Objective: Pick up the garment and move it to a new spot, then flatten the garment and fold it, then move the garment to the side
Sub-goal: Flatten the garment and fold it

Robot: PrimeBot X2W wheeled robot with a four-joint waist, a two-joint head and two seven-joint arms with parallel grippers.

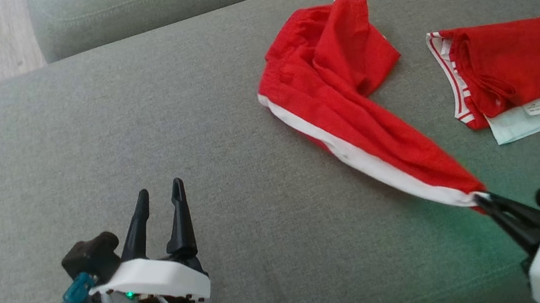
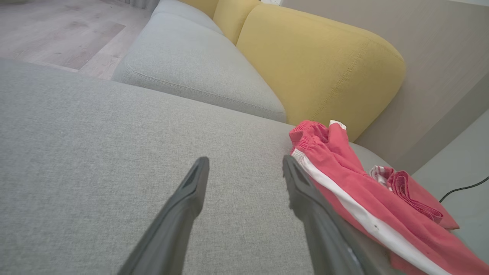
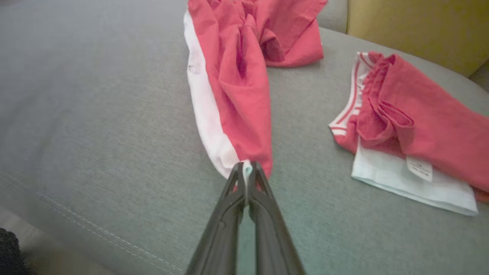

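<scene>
The garment (image 1: 342, 88) lies on the cushion (image 1: 135, 142), running from one o'clock to five o'clock (its near corner in the right gripper (image 1: 479, 196)). A folded cloth (image 1: 521, 63) lies apart at its three o'clock.

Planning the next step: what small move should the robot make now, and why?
Probably drag the red shorts leftward onto bare cushion: the right gripper is shut on their hem, and they lie bunched beside the folded garment.
</scene>
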